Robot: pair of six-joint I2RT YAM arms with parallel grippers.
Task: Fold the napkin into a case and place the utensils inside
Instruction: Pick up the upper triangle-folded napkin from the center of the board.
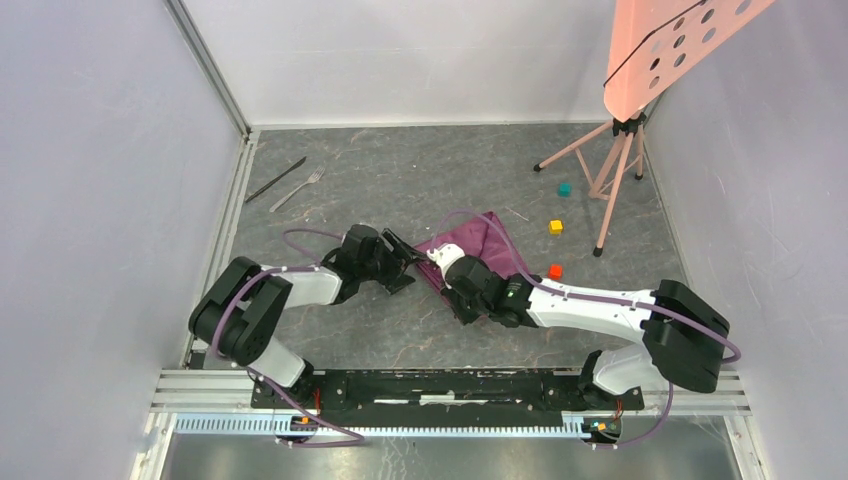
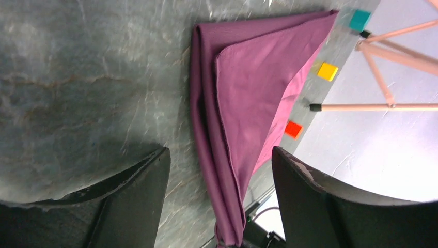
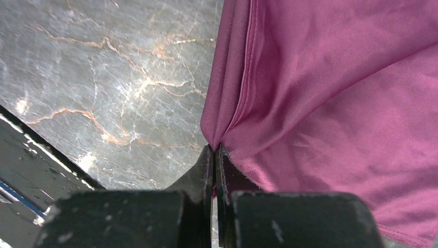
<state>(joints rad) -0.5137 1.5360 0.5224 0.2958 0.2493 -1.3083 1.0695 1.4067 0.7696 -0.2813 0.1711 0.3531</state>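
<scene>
Right gripper (image 3: 214, 155) pinches the napkin (image 3: 330, 93) at its near corner, jaws pressed together. Your left gripper (image 2: 219, 155) hangs spread just beside it, the folded edge running lengthwise between its jaws. Fork (image 1: 300, 187) and knife (image 1: 277, 179) lie close together, far-left, nearer your left arm.

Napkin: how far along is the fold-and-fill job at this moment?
Done: the napkin is already doubled into a layered, roughly triangular shape, not yet a narrow pouch. In hand: the right gripper is shut on its corner, while the left gripper hangs open over the folded edge. To do: finishing the folds, then loading the fork and knife, which lie untouched at the far left.
</scene>
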